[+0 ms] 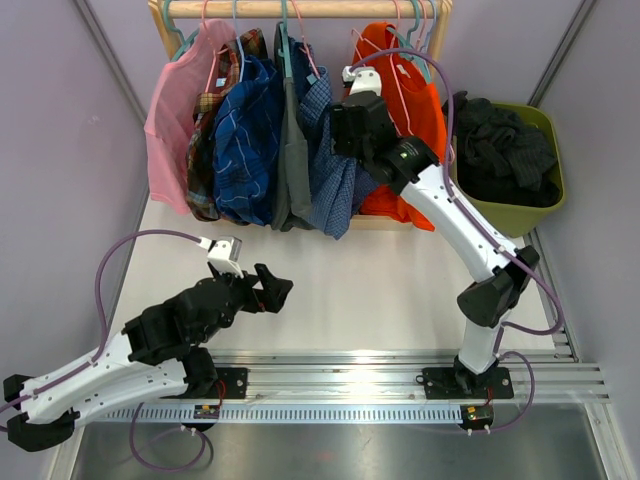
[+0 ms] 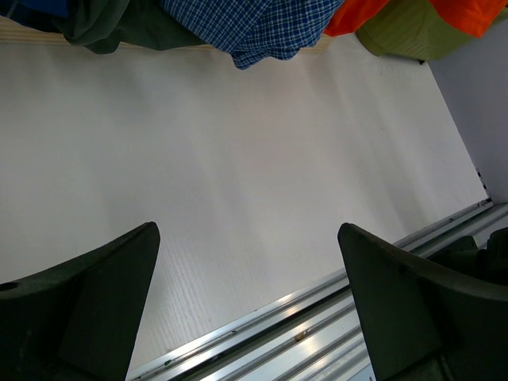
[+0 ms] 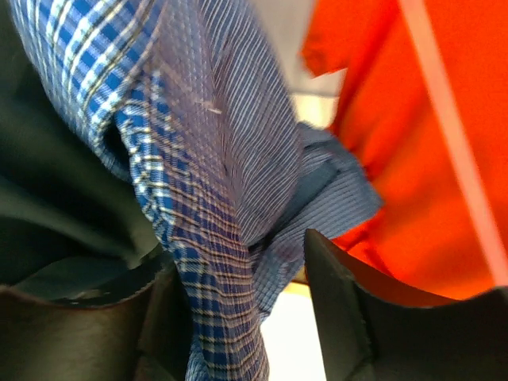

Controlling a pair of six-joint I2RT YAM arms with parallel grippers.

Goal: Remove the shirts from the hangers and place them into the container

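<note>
Several shirts hang on hangers [image 1: 182,40] from a wooden rail [image 1: 320,9]: pink [image 1: 175,120], red plaid [image 1: 213,110], blue plaid [image 1: 245,140], grey [image 1: 296,150], blue small-checked [image 1: 335,190] and orange [image 1: 412,110]. My right gripper [image 1: 342,138] is up at the blue small-checked shirt [image 3: 206,159]. A fold of it hangs between the parted fingers, against the left one, with a gap at the right one. The orange shirt [image 3: 397,119] and its pink hanger [image 3: 454,143] are just to the right. My left gripper [image 1: 275,287] hovers open and empty over the table [image 2: 248,230]. The olive container [image 1: 548,195] at the right holds a black shirt [image 1: 505,150].
Aluminium rails [image 1: 400,365] run along the table's near edge, also crossing the left wrist view [image 2: 317,317]. Purple walls close in both sides. The shirt hems [image 2: 254,32] and the container's corner [image 2: 405,36] hang at the far edge of the white table [image 1: 350,290].
</note>
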